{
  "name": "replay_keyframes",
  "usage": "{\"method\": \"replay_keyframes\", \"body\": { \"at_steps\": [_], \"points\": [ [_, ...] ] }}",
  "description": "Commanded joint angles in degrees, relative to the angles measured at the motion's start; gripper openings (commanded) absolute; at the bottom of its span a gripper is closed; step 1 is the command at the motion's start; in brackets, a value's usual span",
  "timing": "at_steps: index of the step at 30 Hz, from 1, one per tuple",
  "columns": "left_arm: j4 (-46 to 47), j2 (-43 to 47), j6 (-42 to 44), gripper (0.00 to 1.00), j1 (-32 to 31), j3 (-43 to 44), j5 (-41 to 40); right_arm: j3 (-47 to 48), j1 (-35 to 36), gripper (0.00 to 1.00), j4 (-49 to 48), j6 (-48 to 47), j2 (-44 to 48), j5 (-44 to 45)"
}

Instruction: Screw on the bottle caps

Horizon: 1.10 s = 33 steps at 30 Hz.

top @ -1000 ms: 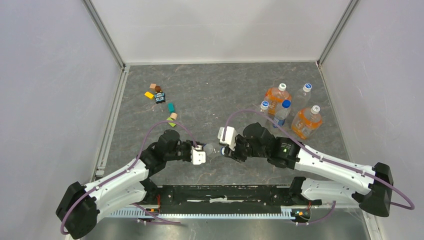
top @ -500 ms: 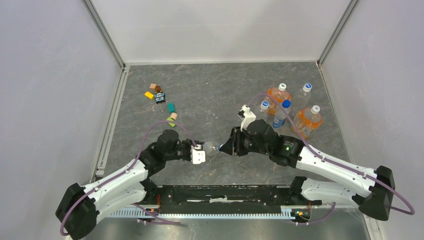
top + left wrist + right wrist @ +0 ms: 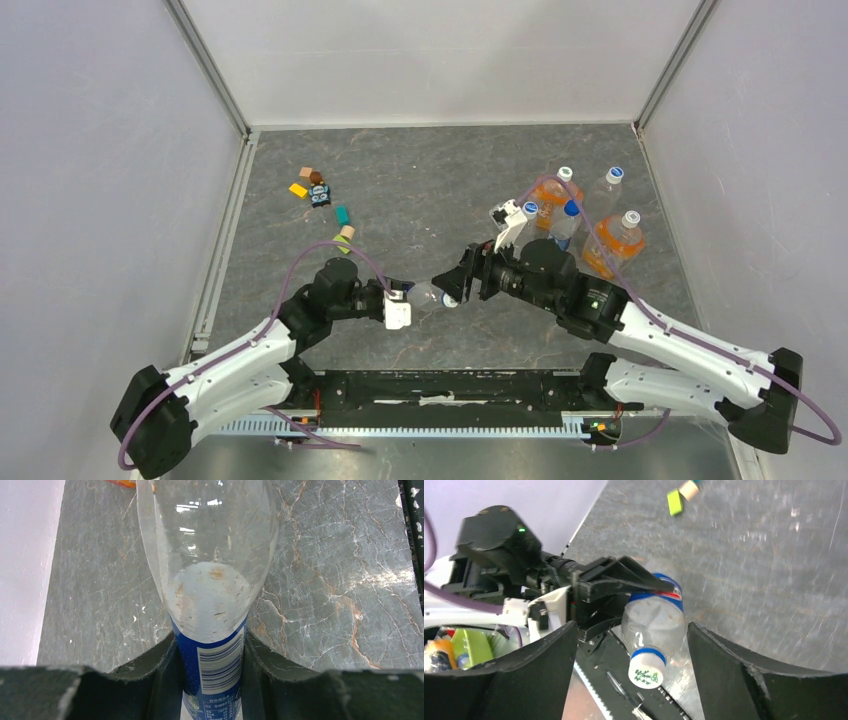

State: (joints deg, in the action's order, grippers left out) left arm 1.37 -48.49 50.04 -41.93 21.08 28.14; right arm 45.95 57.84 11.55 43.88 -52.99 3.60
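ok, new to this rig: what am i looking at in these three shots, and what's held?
Two robot arms sit at the near edge of a grey table. The wide picture looks down from above and behind them; the other two come from a camera on each wrist. The left gripper is shut on a clear bottle with a blue label, held neck up at a tilt, a white cap on its neck. The right gripper is open on either side of the cap. Farther back stand more bottles, and small toy blocks lie far left.

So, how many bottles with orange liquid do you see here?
2, both on the right side of the table: one orange-liquid bottle farther back, the other nearer and further right. I see none hidden.
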Motion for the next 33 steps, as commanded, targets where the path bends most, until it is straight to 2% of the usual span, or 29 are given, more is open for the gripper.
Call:
{"method": "replay_keyframes", "body": {
  "at_steps": [1, 4, 6, 12, 17, 23, 29, 33],
  "points": [
    [0.9, -0.3, 0.4, 0.43, -0.3, 2.0, 2.1, 1.7, -0.1, 0.98, -11.0, -18.4, 3.5, -6.2],
    [0.7, -0.6, 0.4, 0.43, -0.3, 2.1, 2.2, 0.3, -0.1, 0.98, -13.8, -33.9, 6.1, -14.8],
    [0.7, -0.6, 0.4, 0.43, -0.4, 2.1, 2.2, -0.2, -0.1, 0.98, -12.0, -42.6, 7.6, -17.0],
    [0.4, -0.9, 0.4, 0.43, -0.4, 2.3, 2.2, 1.6, -0.1, 0.98, 3.6, -73.5, 7.9, -24.4],
    [0.1, -1.2, 0.4, 0.43, -0.5, 2.4, 2.1, 4.6, -0.1, 0.97, 13.9, -89.1, 6.0, -25.2],
    [-0.1, -1.3, 0.4, 0.43, -0.5, 2.5, 2.0, 5.6, 0.6, 0.88, 17.4, -97.0, 4.9, -24.9],
    [-0.2, -1.4, 0.4, 0.43, -0.5, 2.6, 2.0, 5.6, 3.1, 0.69, 17.7, -98.3, 2.7, -23.4],
    [-0.4, -1.4, 0.3, 0.43, -0.6, 2.6, 2.0, 5.1, 4.3, 0.62, 16.4, -98.5, 1.6, -22.5]
  ]
}}
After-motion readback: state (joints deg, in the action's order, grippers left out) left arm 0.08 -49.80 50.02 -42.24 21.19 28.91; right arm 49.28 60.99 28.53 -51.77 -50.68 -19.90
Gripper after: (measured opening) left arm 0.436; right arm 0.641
